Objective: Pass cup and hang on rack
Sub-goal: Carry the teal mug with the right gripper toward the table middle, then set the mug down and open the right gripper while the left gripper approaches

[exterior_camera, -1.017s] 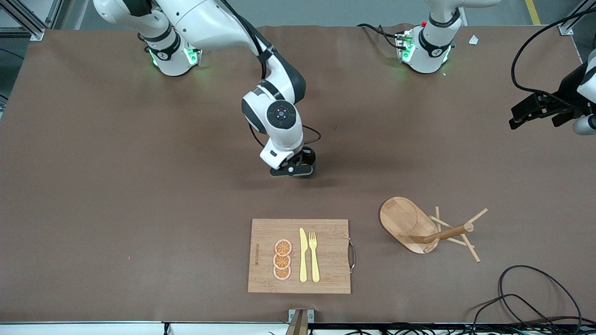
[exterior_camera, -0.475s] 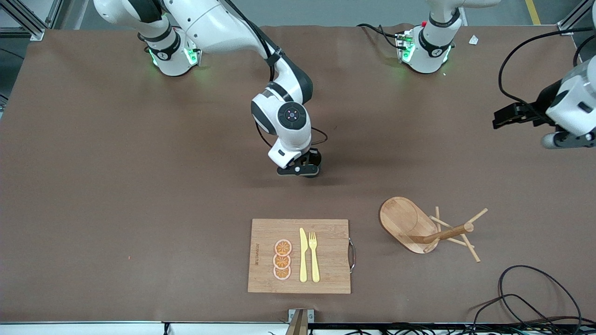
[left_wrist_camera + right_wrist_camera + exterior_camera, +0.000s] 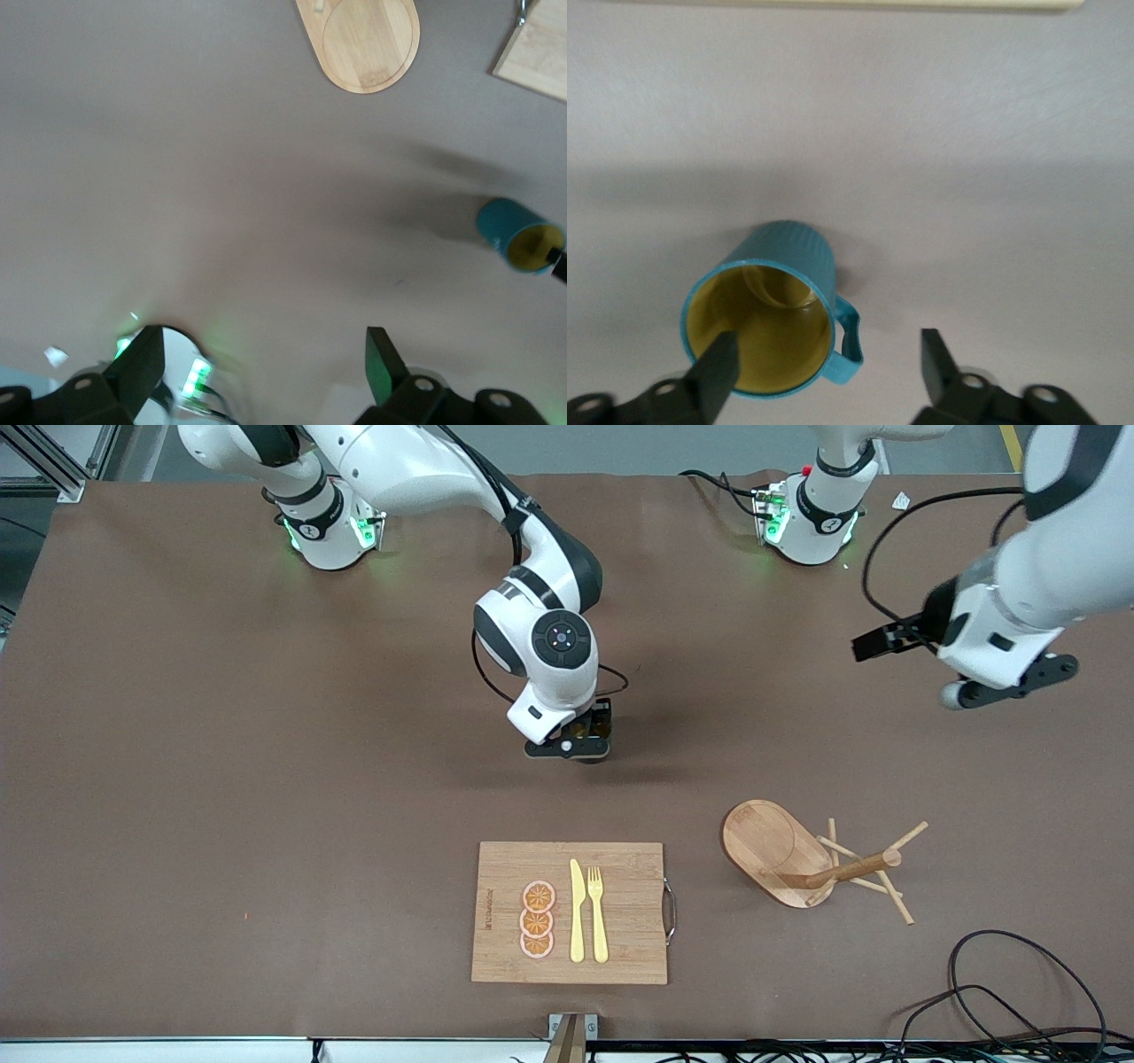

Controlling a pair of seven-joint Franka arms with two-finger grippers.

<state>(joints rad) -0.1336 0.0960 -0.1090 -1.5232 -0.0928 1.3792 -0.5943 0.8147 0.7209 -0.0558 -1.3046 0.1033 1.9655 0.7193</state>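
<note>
Robot lab, brown-covered table (image 3: pixel 266 797), aluminium framing (image 3: pixel 53 465), loose cables (image 3: pixel 1019 992)

The only lettering in sight is a short line of small dark characters printed along the edge of the rectangular bamboo cutting board (image 3: pixel 569 912) that faces the right arm's end of the brown table (image 3: pixel 266 824). It runs sideways beside the three orange slices (image 3: pixel 537 919) and is too small to make out. Nothing else carries readable words, numbers or signs.
</note>
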